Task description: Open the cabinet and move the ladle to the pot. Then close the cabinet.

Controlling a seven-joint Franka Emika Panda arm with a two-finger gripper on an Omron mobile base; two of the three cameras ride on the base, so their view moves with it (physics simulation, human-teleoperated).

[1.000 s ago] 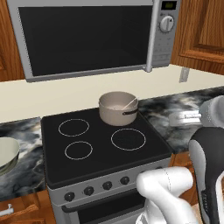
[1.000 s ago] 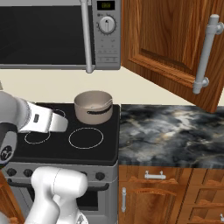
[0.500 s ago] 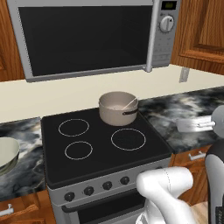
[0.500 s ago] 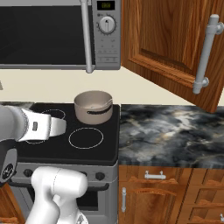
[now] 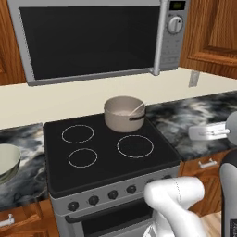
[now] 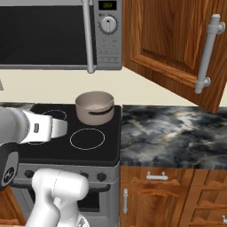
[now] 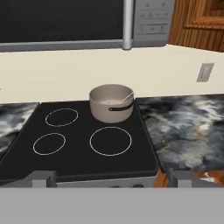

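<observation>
Ladle point(image 5: 136, 109) sits in pot point(image 5: 123, 114); our hand point(image 7: 109, 178) has pulled back, wide open, empty. Cabinet point(image 6: 177, 44) still open; closing's left.

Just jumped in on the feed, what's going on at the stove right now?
The ladle already sits in the pot on the back of the stove. The gripper is open and empty, pulled back in front of the stove and facing the pot. The cabinet door to the right of the microwave hangs open, so closing it is what remains.
</observation>
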